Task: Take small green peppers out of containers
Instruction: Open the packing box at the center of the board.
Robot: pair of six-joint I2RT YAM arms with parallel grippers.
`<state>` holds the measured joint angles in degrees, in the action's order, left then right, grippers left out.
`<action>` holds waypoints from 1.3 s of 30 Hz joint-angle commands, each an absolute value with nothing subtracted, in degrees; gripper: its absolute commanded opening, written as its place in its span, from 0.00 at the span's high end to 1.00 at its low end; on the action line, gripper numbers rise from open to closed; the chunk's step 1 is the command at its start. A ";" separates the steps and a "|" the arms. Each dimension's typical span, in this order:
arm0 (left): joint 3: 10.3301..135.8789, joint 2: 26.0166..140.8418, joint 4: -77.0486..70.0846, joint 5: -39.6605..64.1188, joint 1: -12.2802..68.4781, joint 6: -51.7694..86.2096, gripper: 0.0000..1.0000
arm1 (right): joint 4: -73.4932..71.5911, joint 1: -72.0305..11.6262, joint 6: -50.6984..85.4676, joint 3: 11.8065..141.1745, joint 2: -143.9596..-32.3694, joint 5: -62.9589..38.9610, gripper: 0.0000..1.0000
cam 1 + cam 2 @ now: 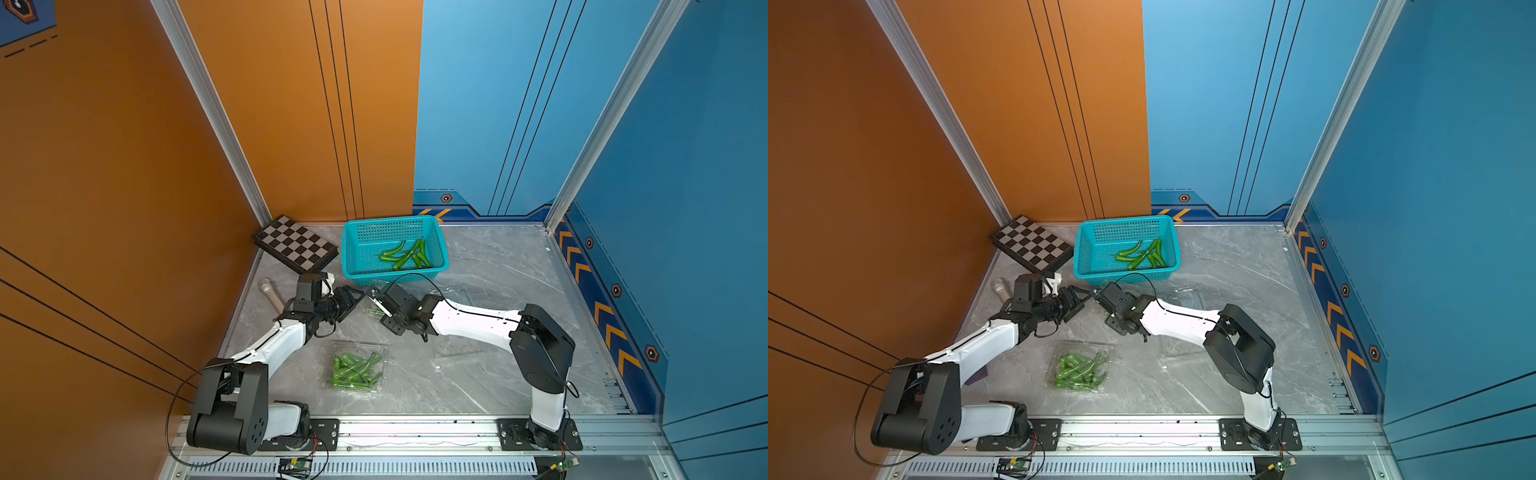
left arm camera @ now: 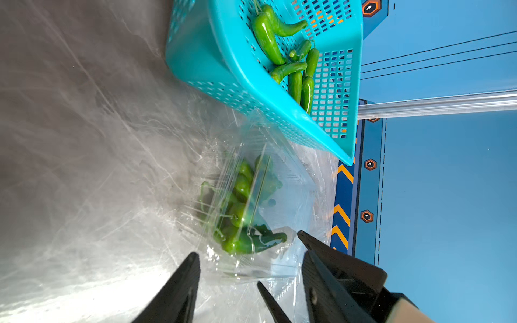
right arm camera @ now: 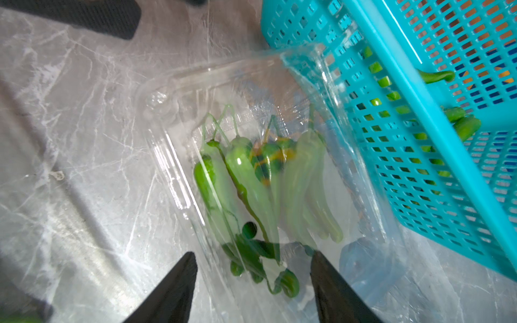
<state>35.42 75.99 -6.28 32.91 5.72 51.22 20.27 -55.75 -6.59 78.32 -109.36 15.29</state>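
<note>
- Grey marble-look tabletop (image 1: pixel 478 353), orange wall (image 1: pixel 124 166), blue wall (image 1: pixel 498 104); a teal perforated basket (image 1: pixel 361 249) at the back holds loose small green peppers (image 1: pixel 405 255).
- Only wrist views clearly show a thin clear clamshell container (image 3: pixel 173 156) of glossy peppers just before the basket; both top views show a second container (image 1: pixel 357 370), full, nearer the front.
- Left gripper (image 2: pixel 249 260) and right gripper (image 3: pixel 251 253): jaws apart, above the table, the left just left of the clamshell, the right over it.
</note>
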 commanded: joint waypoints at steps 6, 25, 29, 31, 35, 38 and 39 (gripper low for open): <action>35.13 81.46 -7.52 37.96 2.93 49.91 0.42 | 19.03 -54.14 -3.19 75.46 -104.64 13.86 0.34; 34.10 86.81 -8.80 38.90 0.77 45.32 0.49 | 8.26 -38.03 20.71 63.47 -90.11 -5.89 0.31; 35.32 88.19 -8.84 39.59 1.41 45.23 0.49 | 6.71 -36.62 23.87 62.49 -90.57 -8.52 0.31; 35.14 88.64 -8.84 39.57 1.43 45.08 0.49 | 6.53 -35.85 25.42 62.16 -90.78 -9.93 0.31; 34.72 89.24 -8.81 39.55 1.76 44.73 0.49 | 5.23 -35.40 27.84 61.46 -91.87 -12.91 0.31; 35.36 89.71 -8.82 39.68 2.00 44.55 0.49 | 4.97 -35.27 28.59 61.51 -93.13 -13.48 0.31; 35.64 89.82 -8.79 39.64 2.17 44.54 0.49 | 4.90 -35.29 28.88 61.51 -93.44 -13.83 0.31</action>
<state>34.89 89.01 -8.62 38.24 1.67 45.98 6.39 -35.59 26.33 62.15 -91.98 -11.31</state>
